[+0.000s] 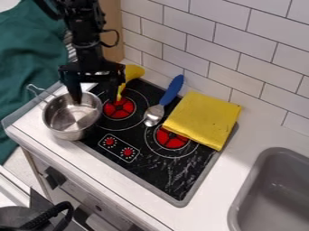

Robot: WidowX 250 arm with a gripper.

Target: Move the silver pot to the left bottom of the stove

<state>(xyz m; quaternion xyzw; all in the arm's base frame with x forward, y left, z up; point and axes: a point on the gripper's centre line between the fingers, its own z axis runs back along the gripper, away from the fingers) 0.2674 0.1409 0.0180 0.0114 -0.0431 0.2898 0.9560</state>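
The black gripper (93, 94) hangs at the upper left, over the back right part of the silver pot's rim. Its fingers are spread wide: one comes down at the pot's back rim, the other stands to the right, above the stove. The silver pot (71, 118) is upright and empty at the left, overlapping the white counter and the stove's left edge, its wire handle pointing to the back left. The black stove (158, 166) has two red burners and a small panel with two red dials.
A blue-handled spoon (154, 115) lies across the stove's middle. The folded yellow cloth (202, 119) covers its back right part. A yellow object (134, 72) is behind the gripper by the tiled wall. A grey sink (271, 194) is at the right.
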